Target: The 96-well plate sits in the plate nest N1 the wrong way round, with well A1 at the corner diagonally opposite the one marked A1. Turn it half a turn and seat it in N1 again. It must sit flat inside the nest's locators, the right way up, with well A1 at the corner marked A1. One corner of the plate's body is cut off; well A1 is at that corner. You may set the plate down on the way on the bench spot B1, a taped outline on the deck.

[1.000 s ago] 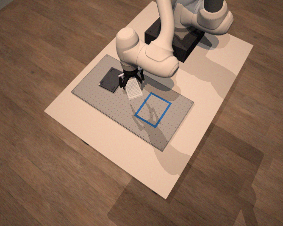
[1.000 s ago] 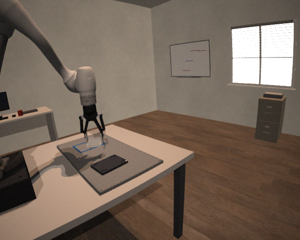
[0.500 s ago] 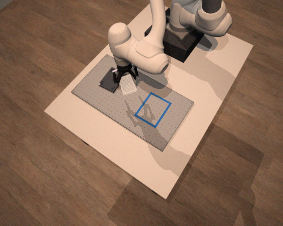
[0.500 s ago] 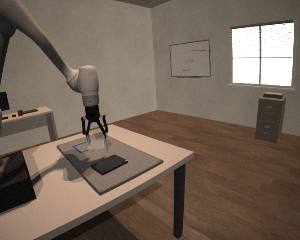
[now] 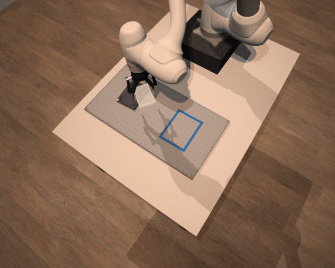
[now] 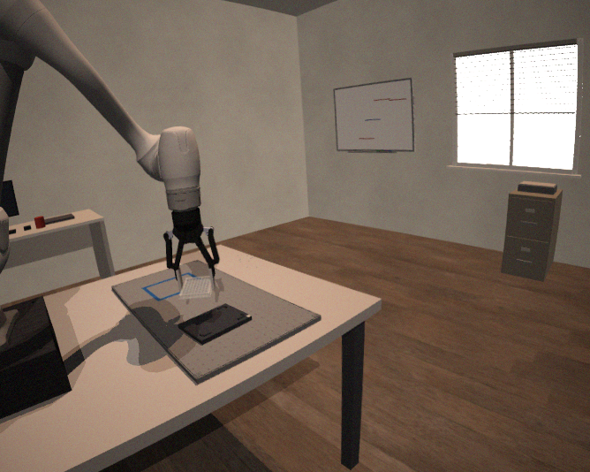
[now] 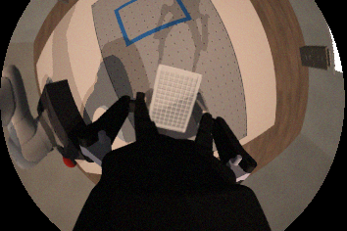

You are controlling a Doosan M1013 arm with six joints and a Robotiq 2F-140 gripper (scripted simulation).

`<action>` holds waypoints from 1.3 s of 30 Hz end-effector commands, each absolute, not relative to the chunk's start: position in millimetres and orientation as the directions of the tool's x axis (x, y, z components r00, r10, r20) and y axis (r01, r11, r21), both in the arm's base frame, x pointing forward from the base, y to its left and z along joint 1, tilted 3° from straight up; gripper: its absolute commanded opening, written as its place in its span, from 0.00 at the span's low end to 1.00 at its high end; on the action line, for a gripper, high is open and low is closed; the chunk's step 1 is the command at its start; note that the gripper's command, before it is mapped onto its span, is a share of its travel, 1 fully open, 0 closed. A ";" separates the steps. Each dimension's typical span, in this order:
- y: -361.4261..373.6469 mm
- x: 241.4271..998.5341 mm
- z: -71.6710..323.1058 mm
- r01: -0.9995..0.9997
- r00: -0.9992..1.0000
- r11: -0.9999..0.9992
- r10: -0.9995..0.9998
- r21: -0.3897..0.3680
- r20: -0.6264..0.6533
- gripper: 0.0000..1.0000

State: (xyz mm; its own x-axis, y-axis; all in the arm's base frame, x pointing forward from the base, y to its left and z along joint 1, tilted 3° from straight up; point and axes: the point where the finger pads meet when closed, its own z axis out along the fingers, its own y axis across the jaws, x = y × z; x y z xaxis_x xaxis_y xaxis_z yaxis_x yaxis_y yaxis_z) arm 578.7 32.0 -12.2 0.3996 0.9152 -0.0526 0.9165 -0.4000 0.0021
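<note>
Top view: black two-finger gripper (image 5: 141,86) clamps white gridded 96-well plate (image 5: 145,96) in the air, overlapping flat black rectangular nest (image 5: 126,100) near the grey perforated deck's (image 5: 118,121) left end. Exterior view: plate (image 6: 195,287) hangs above deck (image 6: 280,317), between blue taped outline (image 6: 153,292) and nest (image 6: 215,322). Wrist view: plate (image 7: 174,99) sits between both fingers.

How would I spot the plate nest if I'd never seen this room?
Find the pale table and the grey deck lying on it. The nest is the flat black rectangle on that deck, below the gripper, which is shut on the white plate. The only other mark there is a blue taped outline, not a solid block.
</note>
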 end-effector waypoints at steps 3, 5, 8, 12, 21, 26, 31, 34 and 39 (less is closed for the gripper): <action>14.7 580.7 -10.6 0.917 0.399 -0.400 0.915 0.002 -0.052 0.00; 8.0 581.4 -10.1 0.917 0.399 -0.400 0.915 0.002 -0.052 0.00; -1.9 582.4 -9.3 0.917 0.399 -0.400 0.915 0.002 -0.052 0.00; -15.1 583.8 -8.2 0.917 0.399 -0.400 0.915 0.002 -0.052 0.00; -38.2 586.2 -6.3 0.917 0.399 -0.400 0.915 0.002 -0.052 0.00; -54.7 588.0 -4.9 0.917 0.399 -0.400 0.915 0.002 -0.052 0.00; -58.2 588.4 -4.6 0.917 0.399 -0.400 0.915 0.002 -0.052 0.00; -58.3 588.4 -4.6 0.888 0.460 -0.460 0.887 0.005 -0.052 0.00; -58.3 588.4 -4.6 0.799 0.600 -0.601 0.798 0.014 -0.050 0.00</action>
State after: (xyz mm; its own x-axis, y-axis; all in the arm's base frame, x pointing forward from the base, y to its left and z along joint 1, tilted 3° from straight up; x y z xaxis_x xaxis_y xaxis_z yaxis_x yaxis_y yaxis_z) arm 588.4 -58.3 -4.7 0.5043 0.8622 -0.0471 0.8633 -0.5046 0.0059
